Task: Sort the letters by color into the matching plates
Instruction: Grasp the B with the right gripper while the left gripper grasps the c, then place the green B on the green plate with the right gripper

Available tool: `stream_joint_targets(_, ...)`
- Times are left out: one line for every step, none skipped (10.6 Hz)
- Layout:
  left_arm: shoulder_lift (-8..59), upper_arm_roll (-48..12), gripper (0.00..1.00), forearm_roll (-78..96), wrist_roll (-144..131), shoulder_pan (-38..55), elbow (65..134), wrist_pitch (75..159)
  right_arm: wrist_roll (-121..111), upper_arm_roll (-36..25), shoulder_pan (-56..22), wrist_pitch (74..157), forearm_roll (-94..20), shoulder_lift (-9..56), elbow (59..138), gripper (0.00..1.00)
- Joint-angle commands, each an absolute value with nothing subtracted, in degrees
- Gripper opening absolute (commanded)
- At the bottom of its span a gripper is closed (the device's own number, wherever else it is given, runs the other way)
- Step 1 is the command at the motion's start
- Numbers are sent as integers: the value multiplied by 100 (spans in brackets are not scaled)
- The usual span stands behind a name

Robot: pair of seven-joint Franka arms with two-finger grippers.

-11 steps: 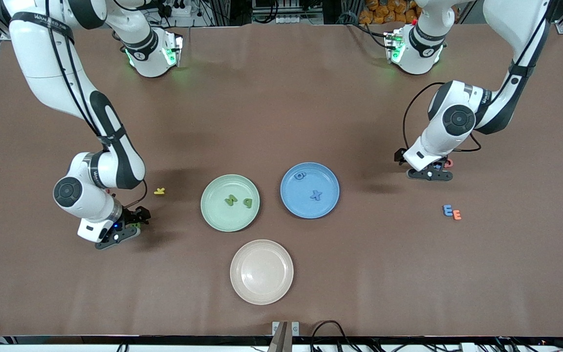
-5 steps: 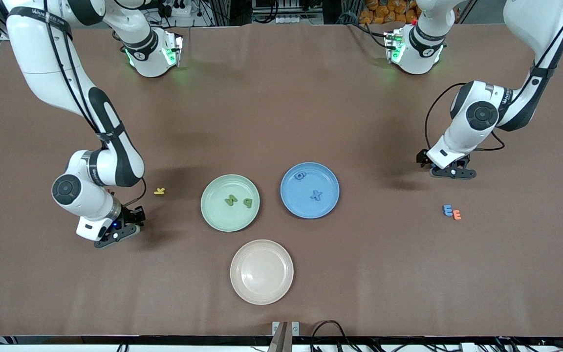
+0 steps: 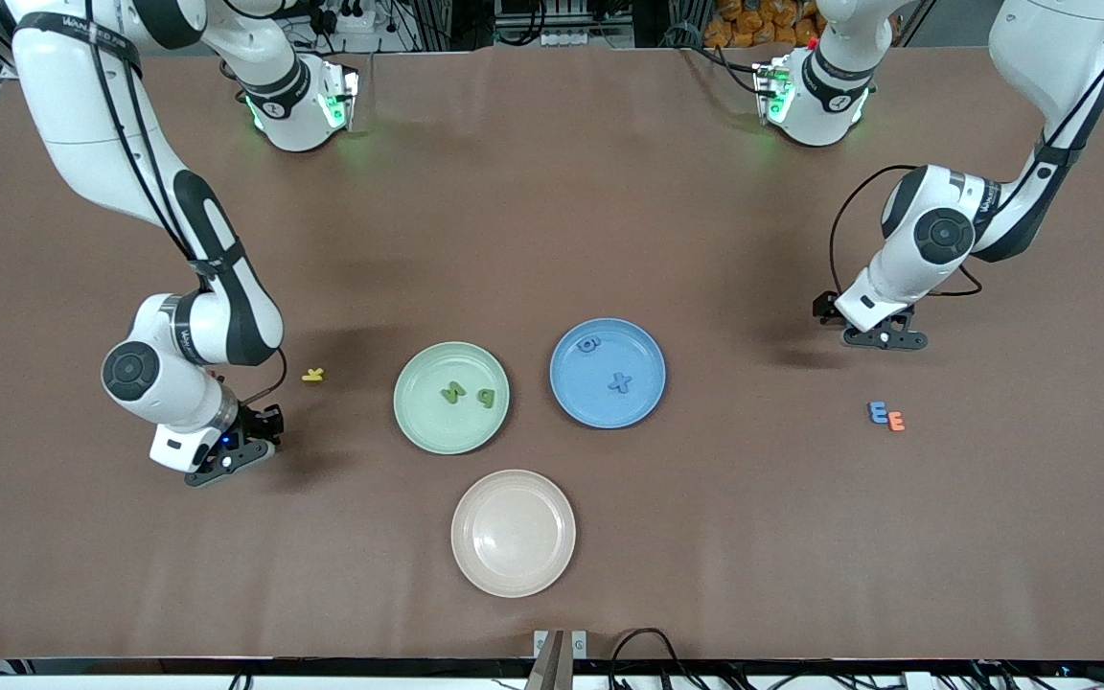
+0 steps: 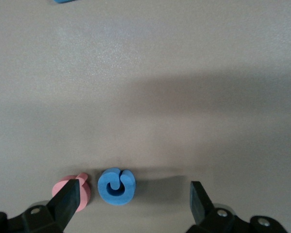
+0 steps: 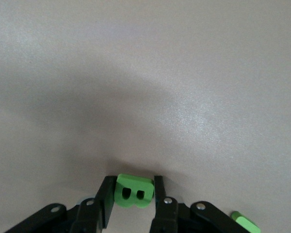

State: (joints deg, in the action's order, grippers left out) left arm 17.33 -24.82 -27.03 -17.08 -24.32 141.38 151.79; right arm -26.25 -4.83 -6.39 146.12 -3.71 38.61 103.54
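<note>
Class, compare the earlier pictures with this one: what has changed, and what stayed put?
The left gripper shifted toward its own end of the table, now open over a blue letter. The right gripper, shut on a green letter, barely moved. The plates and their letters stayed put.

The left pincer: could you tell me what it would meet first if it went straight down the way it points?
Probably the blue letter between the open fingers of the left pincer; the pink letter sits by one finger.

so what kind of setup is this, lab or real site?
Most likely a robotics lab bench: a brown-covered table framed by metal rails, cabling along its edge, and sorting props like the blue plate and foam blue letter.
</note>
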Motion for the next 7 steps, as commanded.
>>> stream_joint_targets(1819,-2566,100,-2856,-1705,-2549,14168,15302,-2619,-431,-562,14590,-272,3639,10538,34)
stream_joint_targets(1845,-2566,100,-2856,-1705,-2549,14168,15354,-2584,-431,-571,14581,-272,3586,10538,32)
stream_joint_targets(1872,-2566,100,-2856,-1749,-2549,14168,15372,-2567,-431,-589,14494,-281,3534,10547,30)
stream_joint_targets(1889,-2566,100,-2856,-1766,-2558,14168,15381,-2558,-431,-598,14397,-299,3481,10547,30)
stream_joint_targets(1933,-2566,100,-2856,-1767,-2558,14168,15390,-2514,-431,-632,14301,-334,3428,10547,29)
stream_joint_targets(1951,-2566,100,-2856,-1767,-2601,14168,15468,-2340,-431,-720,14169,-343,3393,10547,29)
stream_joint_targets(2012,-2566,100,-2856,-1767,-2680,14177,15538,-1990,-431,-843,14090,-334,3349,10547,29)
